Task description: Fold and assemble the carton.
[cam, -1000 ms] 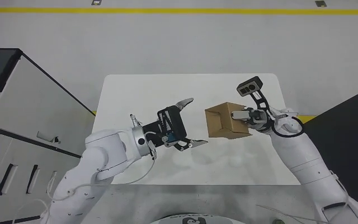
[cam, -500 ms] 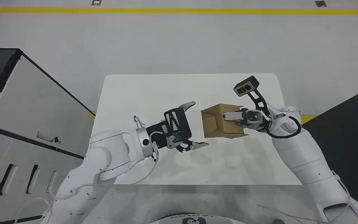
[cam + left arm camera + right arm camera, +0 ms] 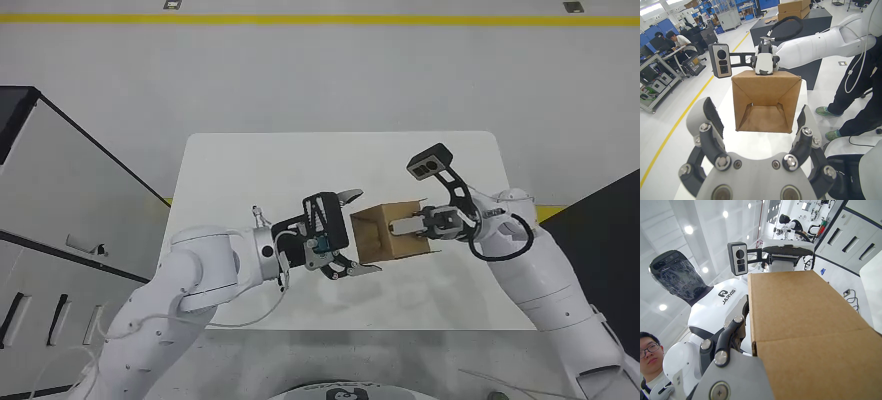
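1. The white table [image 3: 250,170] holds the job. The carton [image 3: 392,231] sits on its side over the table's right half, open mouth towards the left arm.
2. The right gripper [image 3: 415,224] is clamped on the carton's far end, steadying it.
3. The left gripper [image 3: 357,233] gapes wide and empty at the mouth. Assembly looks midway, and next I'd guess a square, gentle grip on the rim.

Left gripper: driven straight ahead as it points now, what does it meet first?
The open end of the carton, held by the right gripper. Open fingers of the left gripper might clip its rim; depth is unclear.
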Available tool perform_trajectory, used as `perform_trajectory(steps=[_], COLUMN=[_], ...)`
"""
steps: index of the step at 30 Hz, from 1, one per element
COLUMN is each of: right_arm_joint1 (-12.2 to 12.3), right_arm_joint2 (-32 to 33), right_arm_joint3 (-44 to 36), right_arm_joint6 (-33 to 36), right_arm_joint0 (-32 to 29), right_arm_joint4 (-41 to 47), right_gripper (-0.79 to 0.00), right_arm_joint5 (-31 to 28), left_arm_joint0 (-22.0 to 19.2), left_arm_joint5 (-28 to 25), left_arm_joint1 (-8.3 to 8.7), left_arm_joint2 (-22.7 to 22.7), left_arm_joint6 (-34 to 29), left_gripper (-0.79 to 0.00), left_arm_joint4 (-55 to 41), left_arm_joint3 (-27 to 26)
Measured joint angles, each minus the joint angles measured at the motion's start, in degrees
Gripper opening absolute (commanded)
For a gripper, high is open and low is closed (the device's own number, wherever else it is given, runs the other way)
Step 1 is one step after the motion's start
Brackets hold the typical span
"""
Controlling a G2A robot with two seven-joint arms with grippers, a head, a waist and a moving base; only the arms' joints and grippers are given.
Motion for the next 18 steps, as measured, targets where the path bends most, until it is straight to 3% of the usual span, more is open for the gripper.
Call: perform_trajectory(steps=[2, 3, 4, 7, 12, 14, 16, 18], right_arm_joint1=[-0.05, -0.08, -0.11, -0.23, -0.49, -0.58, -0.65, -0.71], right_arm_joint2=[0.20, 0.28, 0.34, 0.37, 0.20, 0.20, 0.26, 0.41], right_arm_joint3=[-0.12, -0.19, -0.27, -0.57, -0.82, -0.87, -0.94, -1.10], right_arm_joint6=[0.02, -0.03, -0.10, -0.31, -0.68, -0.83, -1.07, -1.44], right_arm_joint0=[-0.13, -0.19, -0.24, -0.39, -0.46, -0.49, -0.57, -0.72], right_arm_joint4=[-0.08, -0.12, -0.17, -0.39, -0.72, -0.86, -1.05, -1.31], right_gripper=[-0.785, -0.785, -0.785, -0.785, -0.785, -0.785, -0.785, -0.785], right_arm_joint5=[0.08, 0.12, 0.16, 0.31, 0.45, 0.46, 0.45, 0.40], left_arm_joint0=[-0.15, -0.20, -0.26, -0.41, -0.15, 0.06, 0.26, 0.48], left_arm_joint5=[-0.20, -0.24, -0.24, -0.03, 0.63, 0.61, 0.52, 0.33], left_arm_joint1=[0.03, 0.04, 0.05, 0.06, 0.16, 0.23, 0.29, 0.38], left_arm_joint2=[0.19, 0.30, 0.40, 0.57, 0.36, 0.17, 0.01, -0.16], left_arm_joint6=[-0.34, -0.44, -0.49, -0.50, -0.25, -0.16, -0.09, -0.04], left_gripper=[0.000, -0.065, -0.194, -0.400, -0.551, -0.499, -0.354, -0.037], left_arm_joint4=[-0.17, -0.18, -0.19, -0.11, 0.20, 0.34, 0.41, 0.57], left_arm_joint3=[-0.01, -0.01, -0.01, 0.02, -0.14, -0.29, -0.46, -0.70])
